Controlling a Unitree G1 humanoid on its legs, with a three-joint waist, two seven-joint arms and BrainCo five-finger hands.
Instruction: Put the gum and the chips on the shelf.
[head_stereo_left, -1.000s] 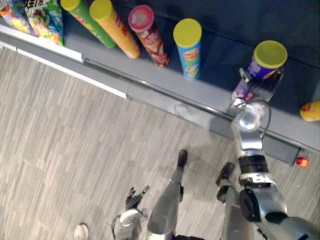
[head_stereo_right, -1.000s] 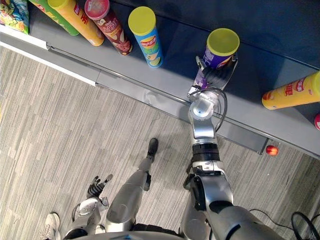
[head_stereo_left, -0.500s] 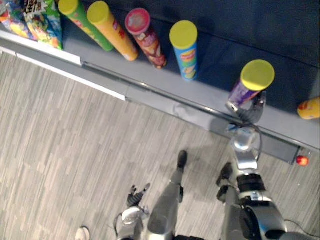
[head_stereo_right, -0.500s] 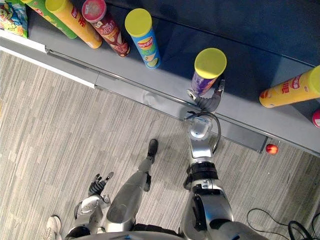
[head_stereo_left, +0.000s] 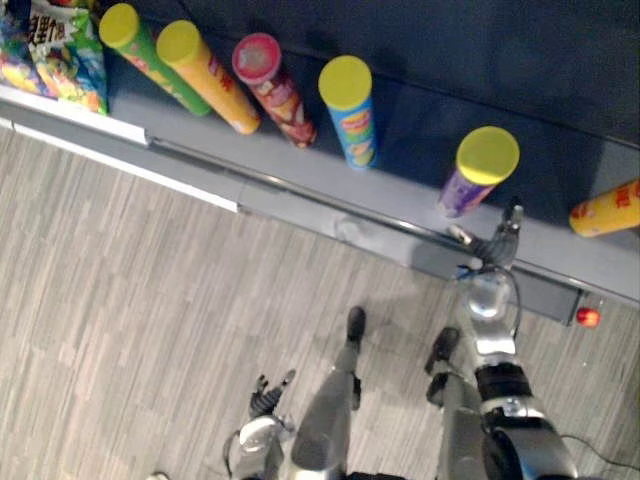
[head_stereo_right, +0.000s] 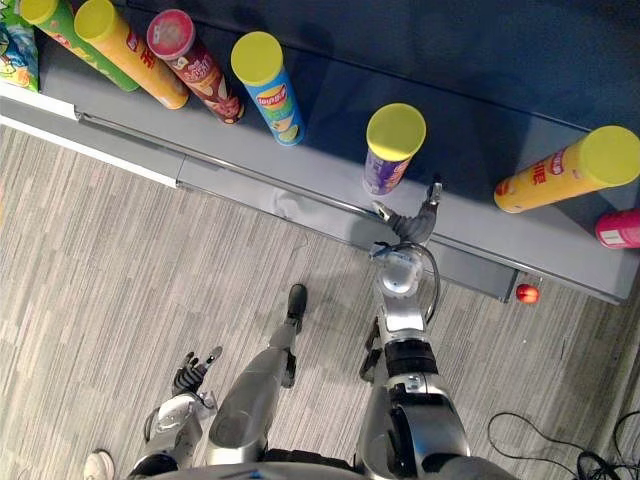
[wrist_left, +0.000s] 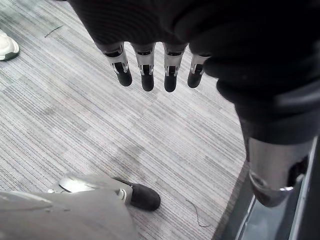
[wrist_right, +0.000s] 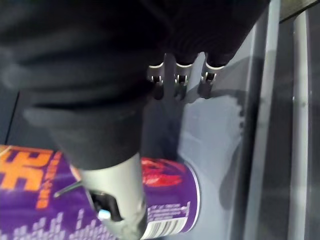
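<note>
Chips first: the purple can (head_stereo_right: 392, 150) w/ the yellow lid stands upright on the shelf (head_stereo_right: 330, 165), close to its near edge, between the blue can (head_stereo_right: 268, 92) on the left and the yellow can (head_stereo_right: 560, 172) standing on the right. So imo that half of the job looks done. Right hand (head_stereo_right: 412, 222) sits just on the near side of the can, fingers spread wide and holding nothing. In the right wrist view the thumb is right by the can's foot, cant tell if it brushes it.

Step in hand, I'd guess, is getting that hand out clean. Tip: pull straight back toward the near side, keep the fingers splayed, dont sweep sideways, bc a tall can that near the edge would prob tip w/ one nudge.

Left hand (wrist_left: 146, 75) hangs low over the floor, fingers straight-ish, empty.

Gum: tbh cant tell which thing it is. Small red thing (head_stereo_right: 527, 293) sits by the shelf front on the right, no idea what it is.
</note>
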